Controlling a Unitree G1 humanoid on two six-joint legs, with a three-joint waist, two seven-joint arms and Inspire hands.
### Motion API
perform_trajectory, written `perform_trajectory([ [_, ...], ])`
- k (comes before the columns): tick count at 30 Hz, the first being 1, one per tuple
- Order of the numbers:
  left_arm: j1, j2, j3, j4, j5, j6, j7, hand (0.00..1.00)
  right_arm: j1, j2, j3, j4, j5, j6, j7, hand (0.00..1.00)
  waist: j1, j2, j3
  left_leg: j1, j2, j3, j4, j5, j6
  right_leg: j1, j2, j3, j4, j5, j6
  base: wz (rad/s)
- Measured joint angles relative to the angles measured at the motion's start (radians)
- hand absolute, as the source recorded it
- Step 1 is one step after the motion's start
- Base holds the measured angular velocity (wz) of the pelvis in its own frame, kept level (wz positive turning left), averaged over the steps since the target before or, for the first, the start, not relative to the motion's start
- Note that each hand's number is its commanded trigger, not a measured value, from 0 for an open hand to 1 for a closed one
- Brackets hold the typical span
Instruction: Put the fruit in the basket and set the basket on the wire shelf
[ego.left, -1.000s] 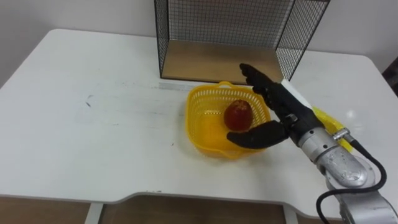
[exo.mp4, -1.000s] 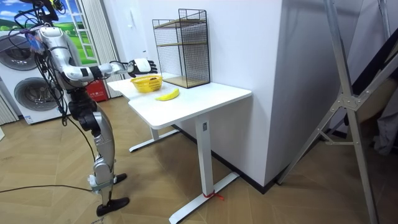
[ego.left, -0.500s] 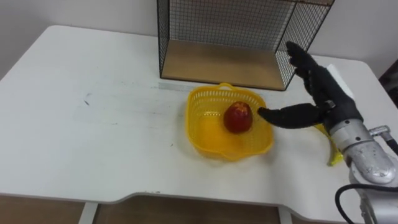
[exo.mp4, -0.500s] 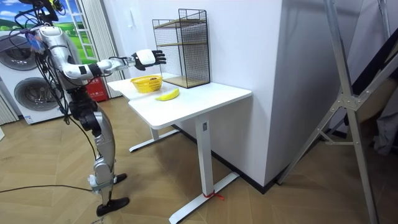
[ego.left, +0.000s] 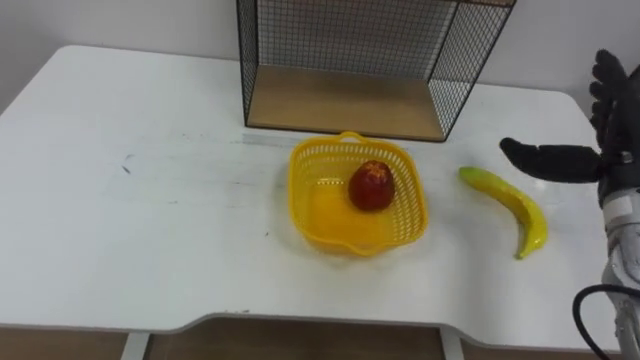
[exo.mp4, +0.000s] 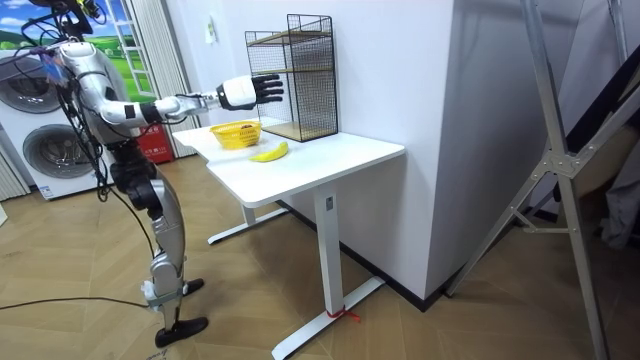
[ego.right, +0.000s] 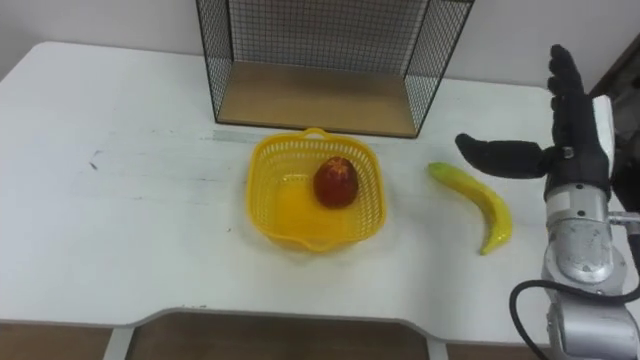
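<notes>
One white worktop (ego.left: 120, 230) stretches across your eye views. At its centre rear stands the wire shelf (ego.left: 340, 100), nothing on its wooden lower deck. Just in front sits the yellow basket (ego.left: 300, 180), with a red fruit (ego.left: 371, 186) resting in its right half. Further right, apart from the basket, a banana (ego.left: 505, 195) lies on the worktop. Furthest right, your right robot hand (ego.right: 575, 130) hovers just beyond the banana, fingers straight and spread, thumb pointing left, holding nothing.

A second ago that robot hand was over the basket beside the red fruit; it has since swung out to the right, leaving the fruit inside. By my reading, one fruit is done, the banana is next, and the basket has not yet gone onto the shelf.

The room view adds the robot standing upright at the worktop's end, right arm stretched out level, and the shelf's upper tier. The eye views give you the fruit inside the basket, too small to tell from the room.
</notes>
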Motion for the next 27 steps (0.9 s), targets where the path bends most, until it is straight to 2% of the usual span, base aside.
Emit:
perform_trajectory([
  [3, 0.001, 0.000, 0.007, -0.002, 0.000, 0.008, 0.000, 0.00, -0.001, -0.005, 0.000, 0.036, 0.002, 0.004, -0.001, 0.00, -0.001, 0.006, -0.0007, 0.000, 0.000, -0.003, -0.001, 0.000, 0.000, 0.001, 0.000, -0.004, 0.000, 0.000, 0.000, 0.01],
  [7, 0.006, 0.002, 0.032, -0.002, 0.000, 0.015, 0.000, 0.00, -0.002, -0.046, 0.000, 0.101, 0.001, 0.016, -0.007, 0.00, 0.001, 0.003, -0.0033, 0.000, -0.002, -0.011, -0.003, 0.000, 0.000, 0.001, -0.001, -0.017, -0.002, 0.000, 0.000, 0.07],
  [10, 0.010, 0.005, 0.037, -0.004, 0.000, 0.034, -0.001, 0.00, -0.005, -0.071, 0.001, 0.142, -0.001, 0.025, -0.006, 0.00, 0.004, -0.012, -0.0039, -0.002, -0.003, -0.015, -0.002, 0.001, 0.000, 0.003, -0.001, -0.022, -0.007, -0.001, 0.000, 0.03],
  [13, 0.022, 0.006, 0.037, -0.021, 0.000, 0.047, -0.001, 0.00, -0.045, -0.072, 0.002, 0.223, 0.003, 0.045, 0.008, 0.00, 0.005, -0.032, -0.0037, -0.003, -0.005, -0.016, 0.003, 0.001, 0.000, 0.007, -0.002, -0.025, -0.013, -0.001, 0.000, 0.01],
  [16, 0.031, 0.006, 0.039, -0.032, 0.001, 0.051, -0.001, 0.00, -0.085, -0.083, 0.002, 0.293, 0.009, 0.061, 0.051, 0.00, 0.008, -0.043, -0.0088, -0.011, -0.005, -0.017, 0.005, 0.001, 0.000, 0.006, -0.002, -0.025, -0.013, -0.001, 0.000, 0.01],
  [22, 0.031, 0.007, 0.039, -0.043, 0.003, 0.052, -0.001, 0.00, -0.121, -0.098, 0.002, 0.341, 0.008, 0.066, 0.126, 0.00, 0.010, -0.026, -0.0038, -0.008, -0.006, -0.026, 0.003, 0.001, 0.000, 0.011, -0.002, -0.032, -0.013, -0.001, 0.000, 0.03],
  [27, 0.035, 0.007, 0.037, -0.043, 0.022, 0.068, -0.001, 0.00, -0.126, -0.110, 0.006, 0.366, -0.001, 0.067, 0.178, 0.00, 0.012, -0.014, -0.0081, -0.007, -0.007, -0.032, 0.001, 0.001, 0.000, 0.005, -0.002, -0.036, -0.014, -0.001, 0.000, 0.02],
])
